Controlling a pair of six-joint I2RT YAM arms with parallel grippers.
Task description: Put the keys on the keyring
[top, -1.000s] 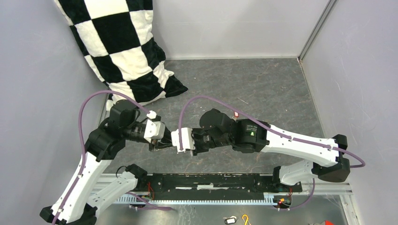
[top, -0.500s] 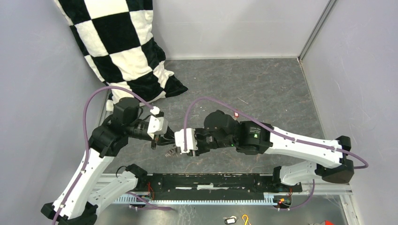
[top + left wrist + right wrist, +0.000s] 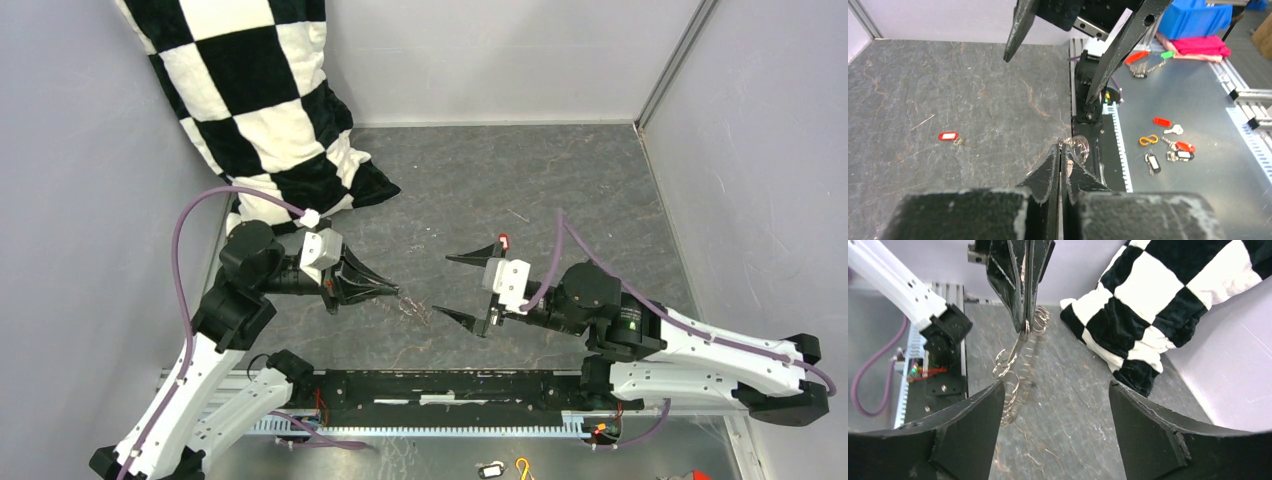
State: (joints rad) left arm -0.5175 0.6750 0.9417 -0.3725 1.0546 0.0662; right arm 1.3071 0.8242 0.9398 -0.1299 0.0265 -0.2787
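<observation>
My left gripper is shut on the keyring, a bunch of thin metal rings that dangles from its tips well above the table. In the right wrist view the left gripper comes down from the top with the keyring hanging blurred below it. My right gripper stands wide open and empty, a short way right of the ring. A key with a red head lies on the table beside the right gripper's far finger.
A black-and-white checked pillow leans in the back left corner. On the metal shelf in front of the table lie an orange hook, several red tags and keys and a dark tag. Walls close in on three sides.
The right gripper has opened, let go of the ring and drawn back to the right. The left gripper has shut on the ring and kept it, shifting slightly upward.
</observation>
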